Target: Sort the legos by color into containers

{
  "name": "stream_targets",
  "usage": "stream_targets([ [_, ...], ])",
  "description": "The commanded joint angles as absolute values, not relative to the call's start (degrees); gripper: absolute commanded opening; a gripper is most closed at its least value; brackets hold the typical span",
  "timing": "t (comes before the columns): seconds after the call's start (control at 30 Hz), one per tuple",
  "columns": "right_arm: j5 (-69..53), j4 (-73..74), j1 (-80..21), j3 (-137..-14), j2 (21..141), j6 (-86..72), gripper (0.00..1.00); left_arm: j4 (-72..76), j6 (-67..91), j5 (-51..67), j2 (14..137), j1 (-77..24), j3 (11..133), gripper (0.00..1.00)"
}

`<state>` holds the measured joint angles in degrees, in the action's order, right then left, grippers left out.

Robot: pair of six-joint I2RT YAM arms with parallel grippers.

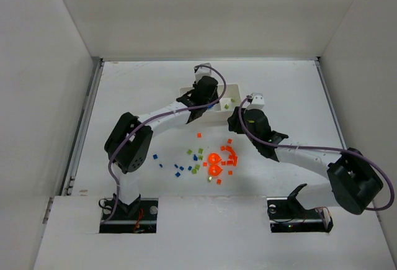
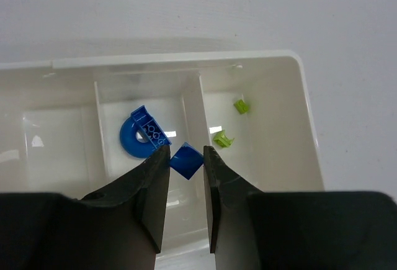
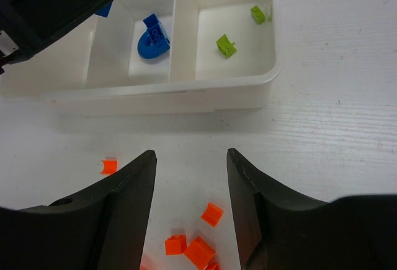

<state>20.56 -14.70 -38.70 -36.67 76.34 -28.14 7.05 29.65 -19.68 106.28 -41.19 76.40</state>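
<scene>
Above the middle compartment (image 2: 167, 102) of the white plastic tray (image 2: 308, 127), where a rounded blue piece (image 2: 142, 137) lies, the left gripper (image 2: 186, 157) pinches a small blue brick (image 2: 186, 161) between narrow jaws, likely to drop it there, while the right gripper (image 3: 191, 155) hovers, jaws wide and empty, over orange bricks (image 3: 198, 251).

Left gripper (image 2: 186, 152) points down over the white tray (image 2: 186, 58). Its jaws are narrow, and a small blue brick (image 2: 186, 161) sits corner-on between the fingertips, touching both. Below it, the middle compartment (image 2: 124, 105) holds a rounded blue piece (image 2: 139, 136). The right-hand compartment (image 2: 267, 133) holds a yellow-green brick (image 2: 241, 105) and a second yellow-green brick (image 2: 222, 138), lying apart.
</scene>
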Motion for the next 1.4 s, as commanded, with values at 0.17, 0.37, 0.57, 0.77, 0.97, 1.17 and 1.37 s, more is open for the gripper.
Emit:
stream_targets([
  [0.17, 20.39, -17.67, -38.63, -36.82, 75.67, -28.57, 0.55, 9.32, 29.62, -18.9, 102.14, -39.42, 76.03, 0.39],
  [0.37, 18.38, -17.14, -41.26, -38.67, 77.69, -26.72, 0.33, 11.78, 29.71, -19.86, 91.69, -39.06, 64.0, 0.38],
  [0.57, 16.09, -16.53, -47.84, -42.36, 82.69, -24.7, 0.33, 10.12, 29.97, -25.74, 76.33, -41.52, 47.85, 0.35],
  [0.77, 10.47, -16.87, -52.68, -45.61, 87.79, -23.47, 0.41, 3.88, 33.3, -30.58, 65.14, -44.51, 36.14, 0.35],
  [0.97, 0.11, -16.96, -54.97, -48.51, 94.03, -21.97, 0.56, -0.7, 37.96, -29.97, 55.92, -42.76, 27.71, 0.35],
  [1.17, -3.08, -16.0, -56.2, -52.03, 98.79, -21.53, 0.55, -4.74, 40.43, -28.48, 50.63, -41.97, 23.21, 0.36],
  [1.37, -2.46, -12.84, -57.7, -55.37, 103.36, -20.48, 0.52, -9.93, 42.01, -28.3, 44.92, -41.09, 20.48, 0.36],
])
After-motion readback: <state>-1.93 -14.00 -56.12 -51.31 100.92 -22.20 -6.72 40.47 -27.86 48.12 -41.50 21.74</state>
